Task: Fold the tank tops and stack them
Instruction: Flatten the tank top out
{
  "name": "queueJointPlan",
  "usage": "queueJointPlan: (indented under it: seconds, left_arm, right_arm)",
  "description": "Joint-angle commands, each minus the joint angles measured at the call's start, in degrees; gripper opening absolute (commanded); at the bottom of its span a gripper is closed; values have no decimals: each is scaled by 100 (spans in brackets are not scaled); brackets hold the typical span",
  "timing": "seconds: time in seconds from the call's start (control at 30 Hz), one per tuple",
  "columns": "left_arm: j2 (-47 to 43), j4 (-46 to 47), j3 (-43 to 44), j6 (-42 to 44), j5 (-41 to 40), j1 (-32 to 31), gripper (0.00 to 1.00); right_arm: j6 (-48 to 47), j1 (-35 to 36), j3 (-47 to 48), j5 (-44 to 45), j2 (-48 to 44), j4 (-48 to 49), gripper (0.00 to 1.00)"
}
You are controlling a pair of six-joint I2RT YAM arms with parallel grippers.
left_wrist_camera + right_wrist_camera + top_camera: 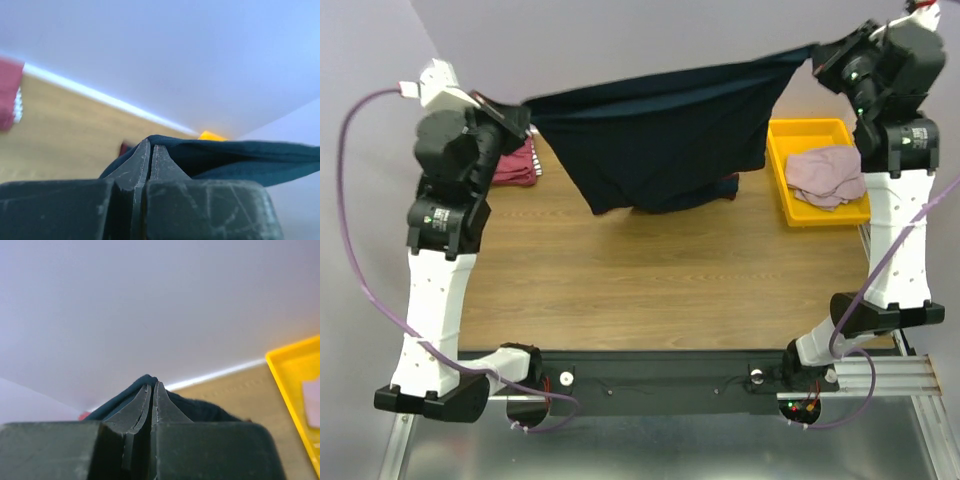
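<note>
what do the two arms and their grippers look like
Both arms have white links and black joint housings: left arm, right arm. A purple cable trails from each. The left gripper and right gripper are scuffed dark grey.

both arms stand up tall from the near edge. the left arm (438, 290) bends in at the top, so the left gripper (523, 117) points toward the middle. the right arm (900, 240) bends in too, and the right gripper (817, 58) points back at it. each gripper has its two fingers squeezed tight on an edge of the navy tank top (660, 130).
</note>
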Motion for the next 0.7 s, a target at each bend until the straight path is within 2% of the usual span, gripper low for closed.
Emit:
queueJointPlan:
  seconds: [0.0,0.17,0.37,0.5,0.6,0.67]
  left_arm:
    - [53,318,987,190,120,70,0]
    - [-166,582,1445,93,330,70,0]
    - [-667,951,1436,-56,428,70,0]
    - [-773,1215,1542,-118,341,70,0]
    - [-476,1216,1550,-153,112,79,0]
    - [215,672,1969,-154,373,79,0]
  right_arm:
    - [175,-107,814,-95,18,247,0]
    - [245,-98,1123,-60,-271,300,0]
    - [385,-107,1045,10,-886,650,0]
    - [508,-107,1017,-156,-932,941,0]
    - [649,-107,808,-481,-687,933,0]
    - [772,-98,457,-937,-432,959,0]
